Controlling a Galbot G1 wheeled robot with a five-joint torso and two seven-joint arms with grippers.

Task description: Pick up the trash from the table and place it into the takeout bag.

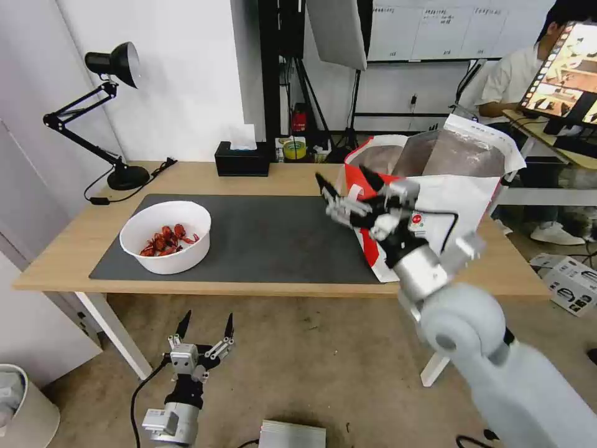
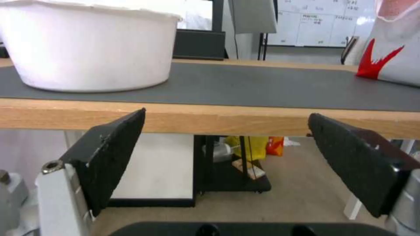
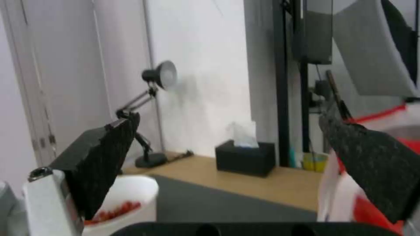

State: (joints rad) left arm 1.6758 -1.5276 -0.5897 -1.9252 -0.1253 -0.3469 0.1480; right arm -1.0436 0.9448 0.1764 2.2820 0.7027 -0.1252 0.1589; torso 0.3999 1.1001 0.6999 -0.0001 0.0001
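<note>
A white round bowl (image 1: 165,236) of red crayfish shells, part of the trash, sits on the left end of the dark grey mat (image 1: 273,239) on the light-wood table (image 1: 56,261). The left wrist view has the bowl (image 2: 87,49) at the table's near edge, and the right wrist view catches its rim (image 3: 127,200). The takeout bag (image 1: 435,193), white and red with foil lining, stands open at the table's right end. My right gripper (image 1: 345,182) is open and empty in the air beside the bag's left face. My left gripper (image 1: 207,325) is open, below the table's front edge.
A black tissue box (image 1: 242,158) and a black desk lamp (image 1: 118,112) stand at the table's back. A roll of yellow tape (image 1: 294,149) lies behind the table. Cardboard boxes (image 1: 569,280) sit on the floor at right. A bin (image 1: 22,404) stands at lower left.
</note>
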